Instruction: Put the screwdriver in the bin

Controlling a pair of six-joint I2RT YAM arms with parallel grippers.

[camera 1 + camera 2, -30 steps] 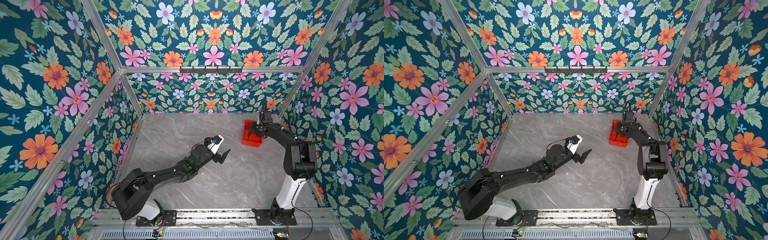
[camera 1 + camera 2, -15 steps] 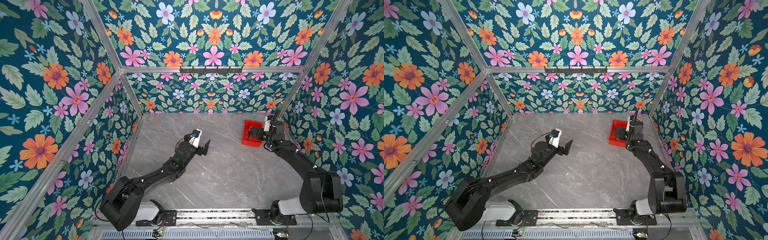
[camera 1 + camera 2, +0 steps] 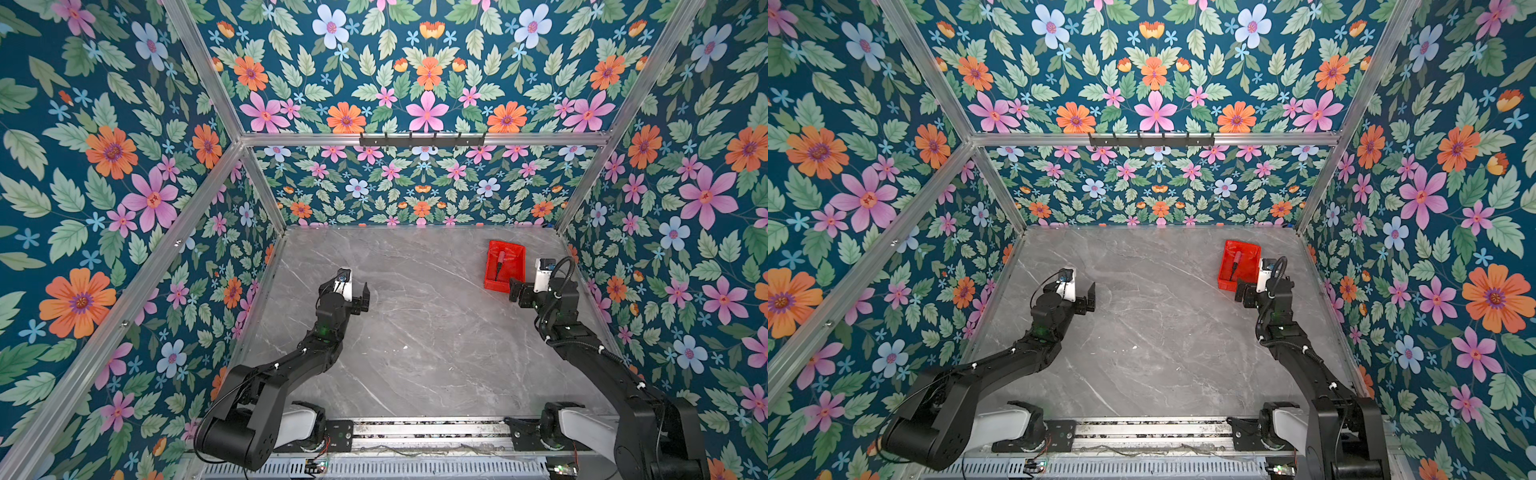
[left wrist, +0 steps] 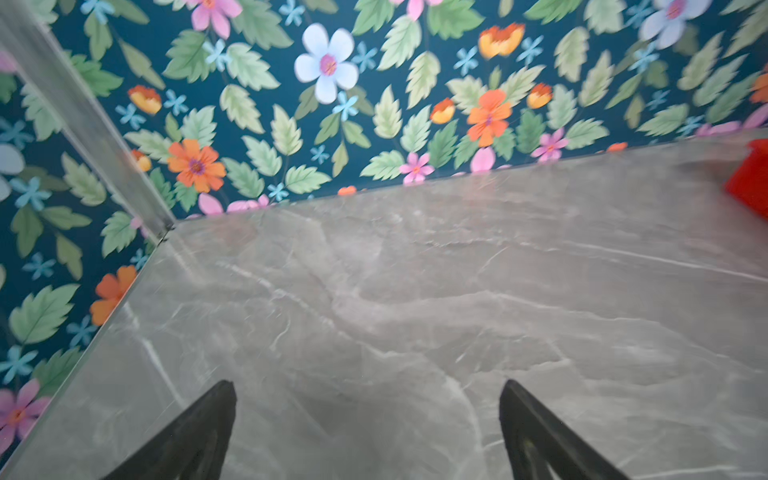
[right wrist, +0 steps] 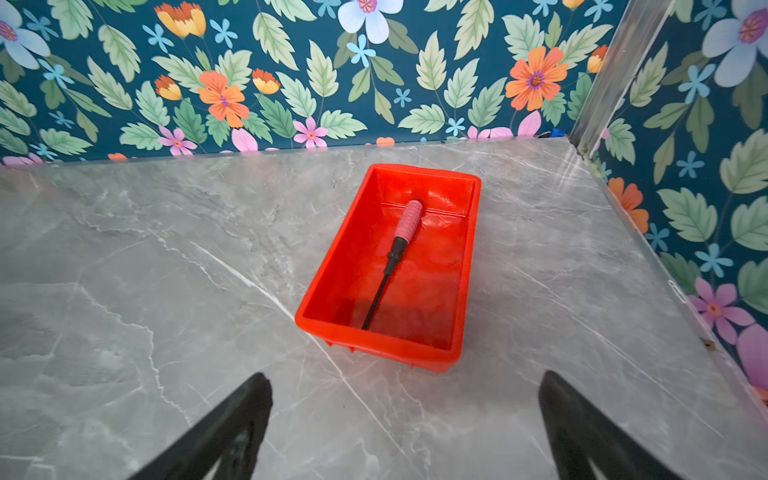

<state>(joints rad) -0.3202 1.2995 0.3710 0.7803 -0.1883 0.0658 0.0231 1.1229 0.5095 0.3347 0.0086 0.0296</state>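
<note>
Peeking in, blurred and cropped: bin (image 4: 751,179).

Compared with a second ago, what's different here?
The right gripper drew back from over the bin toward its base, jaws open, leaving the screwdriver lying inside. The left gripper, open, swung back toward the left wall. The bin stayed where it was.

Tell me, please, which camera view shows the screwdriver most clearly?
The right wrist view: the screwdriver appears large and whole, pink handle and dark shaft, lying inside the bin. Both top views show it only as a tiny shape. The left wrist view shows just a bin corner, no screwdriver.
</note>
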